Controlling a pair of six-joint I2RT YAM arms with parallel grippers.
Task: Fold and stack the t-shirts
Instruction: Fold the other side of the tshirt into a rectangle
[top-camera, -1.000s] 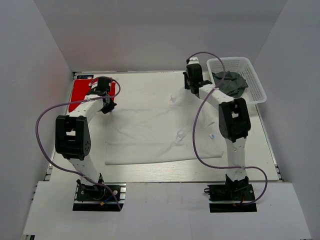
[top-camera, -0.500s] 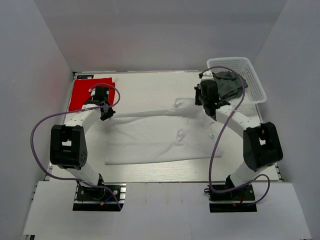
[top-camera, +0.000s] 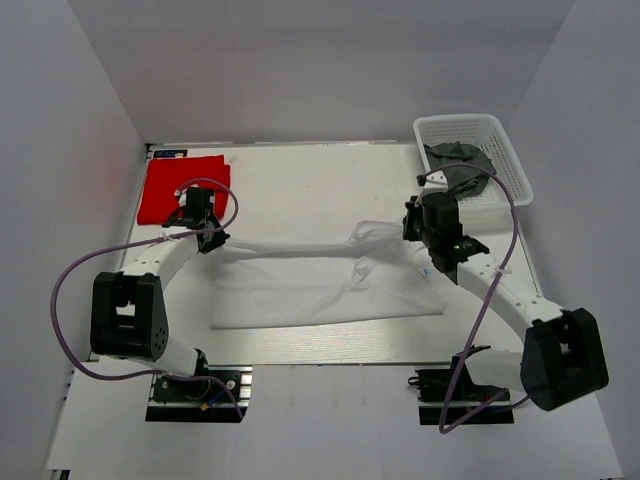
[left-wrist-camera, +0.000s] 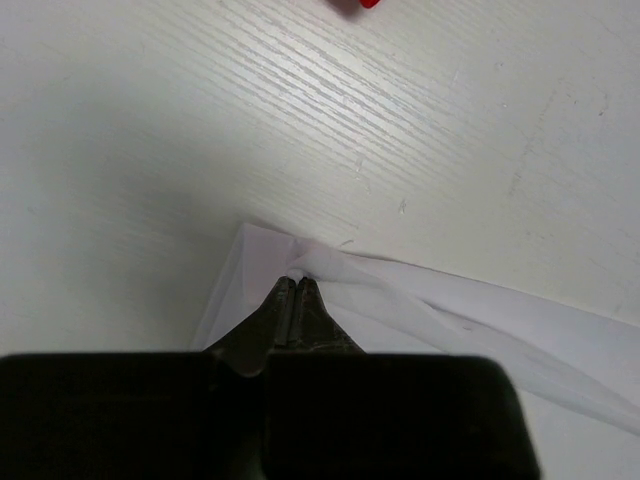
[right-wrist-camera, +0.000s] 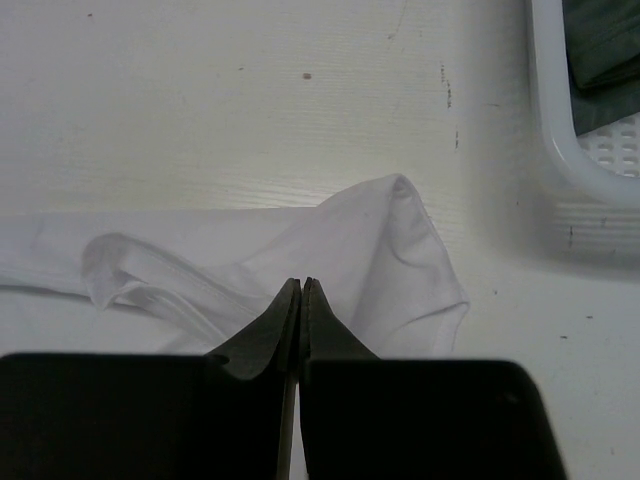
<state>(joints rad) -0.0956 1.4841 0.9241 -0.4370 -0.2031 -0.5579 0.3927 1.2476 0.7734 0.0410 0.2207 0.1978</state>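
Observation:
The white t-shirt (top-camera: 320, 285) lies spread across the middle of the table, its far edge lifted and stretched in a band between my two grippers. My left gripper (top-camera: 207, 236) is shut on the shirt's far left corner; in the left wrist view the cloth (left-wrist-camera: 450, 310) bunches at the closed tips (left-wrist-camera: 295, 281). My right gripper (top-camera: 418, 229) is shut on the shirt's far right part, where cloth (right-wrist-camera: 370, 250) drapes around the closed tips (right-wrist-camera: 302, 285). The red t-shirt (top-camera: 180, 187) lies folded flat at the far left corner.
A white mesh basket (top-camera: 512, 152) stands at the far right with dark grey cloth (top-camera: 458, 165) in it; its rim (right-wrist-camera: 560, 140) shows at the right wrist view's upper right. Purple cables loop beside both arms. Grey walls enclose the table.
Both grippers have moved from the far side toward the near edge, pulling the white shirt's far edge up and over the rest of the shirt. The red shirt has not moved.

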